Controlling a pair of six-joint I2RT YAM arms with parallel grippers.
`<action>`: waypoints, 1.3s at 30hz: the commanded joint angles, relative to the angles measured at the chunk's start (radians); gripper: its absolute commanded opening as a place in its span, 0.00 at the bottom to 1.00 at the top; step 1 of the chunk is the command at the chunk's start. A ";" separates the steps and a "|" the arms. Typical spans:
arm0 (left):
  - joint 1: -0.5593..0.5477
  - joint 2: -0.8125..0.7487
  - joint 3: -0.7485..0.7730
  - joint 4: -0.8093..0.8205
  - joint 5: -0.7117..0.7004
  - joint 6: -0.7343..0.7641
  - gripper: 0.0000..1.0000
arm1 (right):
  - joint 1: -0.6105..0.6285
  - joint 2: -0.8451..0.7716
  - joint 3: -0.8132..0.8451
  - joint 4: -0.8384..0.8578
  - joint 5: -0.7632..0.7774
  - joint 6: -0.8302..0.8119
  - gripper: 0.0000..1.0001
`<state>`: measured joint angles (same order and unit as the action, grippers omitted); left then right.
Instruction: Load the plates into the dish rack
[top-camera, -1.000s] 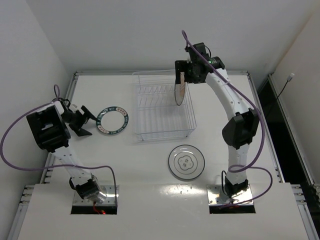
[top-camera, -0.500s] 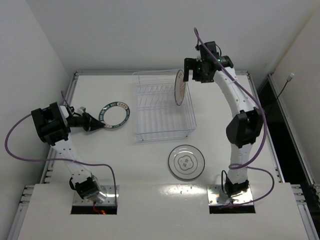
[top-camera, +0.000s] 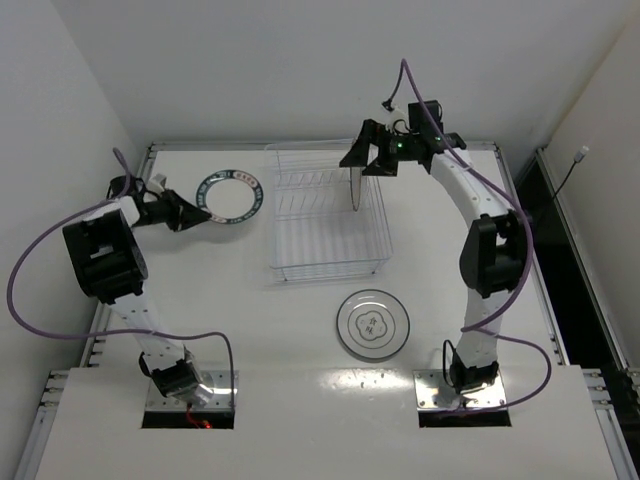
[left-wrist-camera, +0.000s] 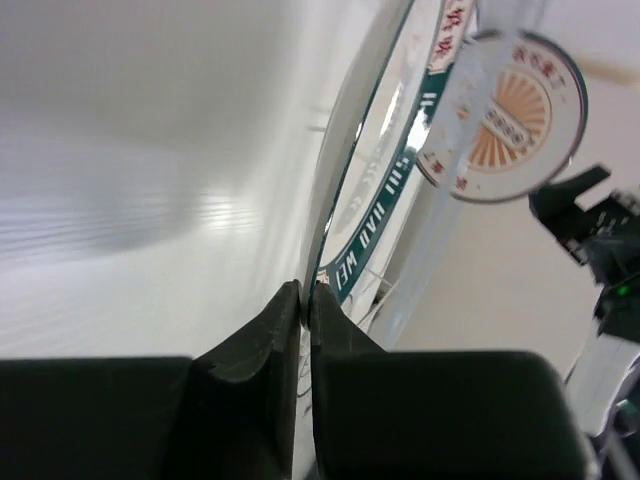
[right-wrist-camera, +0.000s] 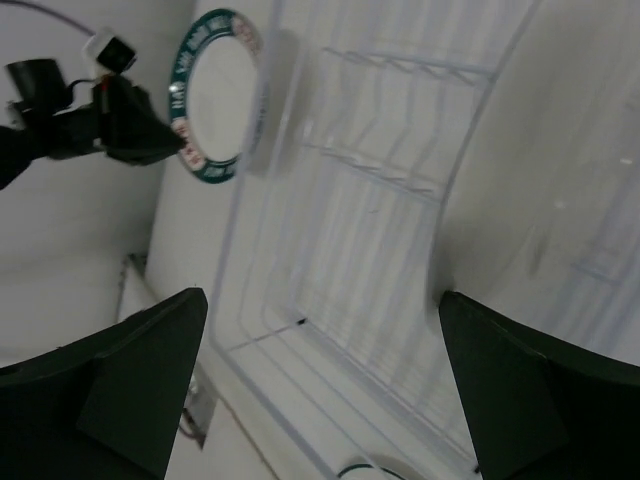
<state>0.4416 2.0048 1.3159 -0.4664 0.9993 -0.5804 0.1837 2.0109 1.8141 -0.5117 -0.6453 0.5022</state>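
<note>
My left gripper (top-camera: 192, 215) (left-wrist-camera: 306, 295) is shut on the near rim of the teal-rimmed plate (top-camera: 230, 194) (left-wrist-camera: 395, 160), which it holds tilted left of the dish rack (top-camera: 325, 215). The orange sunburst plate (top-camera: 355, 188) (left-wrist-camera: 510, 115) stands on edge among the tines at the rack's far right. My right gripper (top-camera: 365, 160) (right-wrist-camera: 322, 298) hangs open just above that plate, with nothing between its fingers. The right wrist view looks down into the dish rack (right-wrist-camera: 380, 230) and also shows the teal-rimmed plate (right-wrist-camera: 215, 95). The grey-ringed plate (top-camera: 372, 323) lies flat on the table in front of the rack.
A raised lip (top-camera: 140, 180) borders the table on the left and far sides, with white walls close behind. The right arm's elbow (top-camera: 490, 250) stands right of the rack. A purple cable (top-camera: 40, 260) loops off the left arm.
My left gripper shut on the teal-rimmed plate's rim and carried it toward the far side. My right gripper drew back from the orange plate, which stays standing in the rack.
</note>
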 joint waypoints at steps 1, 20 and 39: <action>-0.105 -0.103 0.037 0.051 0.081 -0.019 0.00 | 0.057 0.011 0.051 0.179 -0.258 0.094 1.00; -0.170 -0.181 0.140 -0.150 -0.088 0.129 0.00 | 0.204 0.200 0.096 0.219 -0.260 0.183 1.00; -0.015 -0.209 0.086 -0.101 0.031 0.094 0.00 | 0.203 0.146 0.039 0.266 -0.317 0.188 1.00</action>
<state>0.4381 1.8744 1.4139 -0.6422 0.8955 -0.4713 0.3820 2.2131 1.8423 -0.3202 -0.9157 0.6792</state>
